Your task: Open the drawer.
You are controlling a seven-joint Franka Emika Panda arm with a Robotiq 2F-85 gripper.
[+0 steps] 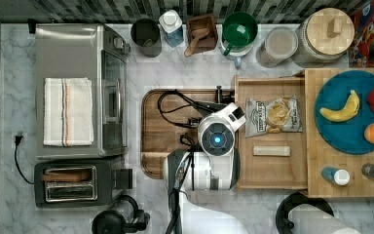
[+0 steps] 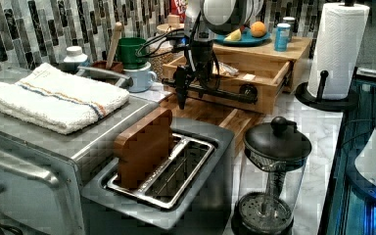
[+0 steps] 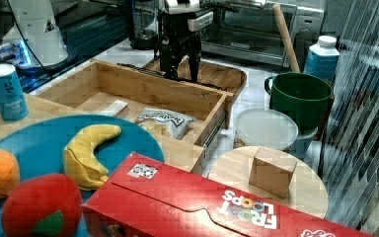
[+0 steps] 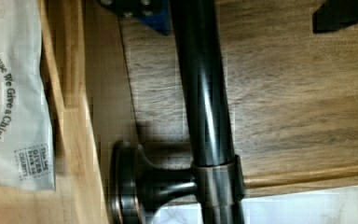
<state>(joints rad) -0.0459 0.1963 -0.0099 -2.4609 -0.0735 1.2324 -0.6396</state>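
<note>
A: Where does the drawer (image 1: 271, 173) sit?

B: It is pulled well out of the bamboo stand (image 1: 316, 185), which stands toward the marble surface's (image 1: 141, 73) right edge in the top view. Its shallow wooden interior lies open to the camera. A bag of chips (image 1: 273, 115) and a small pale bar (image 1: 271, 151) rest on its floor.

A: And its front?

B: The front faces the dark brown tray (image 1: 153, 131), and the long black bar handle (image 4: 204, 93) runs across it above the tray's near end. In the wrist view one black post (image 4: 140, 184) joins the bar to the front board.

A: What is the tool (image 2: 191, 93) doing?

B: It hangs at the handle, pointing down. In the left view one finger (image 2: 180, 90) comes down just in front of the bar. In the right view both fingers (image 3: 193, 61) stand apart at the drawer's front edge. The wrist view shows the two finger tips either side of the bar with wood visible between them and it, so the tool looks released, not clamped on the handle.

A: Anything around it?

B: A steel toaster oven (image 1: 80, 90) with a folded towel (image 1: 68, 118) on top sits at the surface's left edge in the top view. A green cup (image 1: 239, 30) stands along the back edge.
</note>
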